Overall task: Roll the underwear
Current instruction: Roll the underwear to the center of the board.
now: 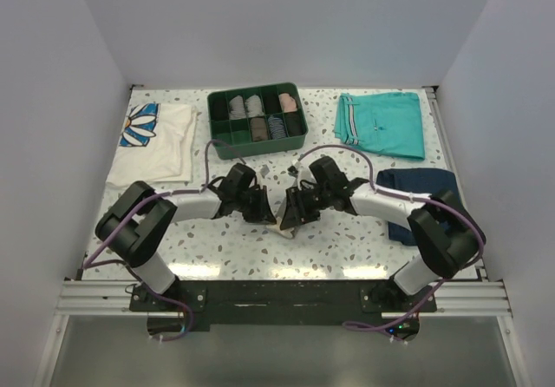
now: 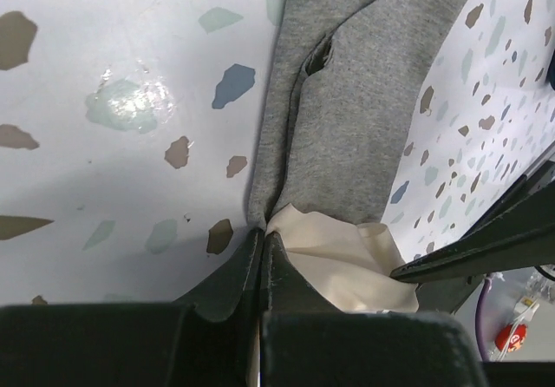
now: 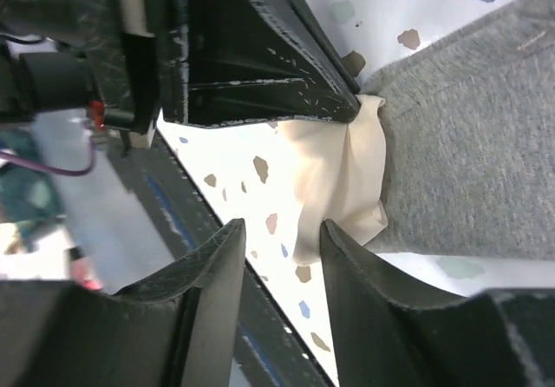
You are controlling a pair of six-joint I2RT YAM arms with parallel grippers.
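The underwear point(image 2: 347, 127) is a small grey cloth with a cream lining point(image 2: 347, 257), lying on the speckled table between my two grippers. My left gripper point(image 2: 263, 231) is shut on its near edge, where grey and cream meet. My right gripper point(image 3: 282, 226) is open; one finger rests beside the cream fold point(image 3: 347, 187) and a bit of it is between the jaws. The grey part point(image 3: 468, 161) stretches away from it. From above, the left gripper point(image 1: 267, 213) and right gripper point(image 1: 290, 216) almost meet, and only a pale scrap of the underwear point(image 1: 284, 228) shows beneath them.
A green compartment tray point(image 1: 260, 147) with rolled garments stands at the back centre. Teal shorts point(image 1: 381, 122) lie back right, a navy folded garment point(image 1: 416, 183) under the right arm, and a white daisy-print shirt point(image 1: 160, 135) back left.
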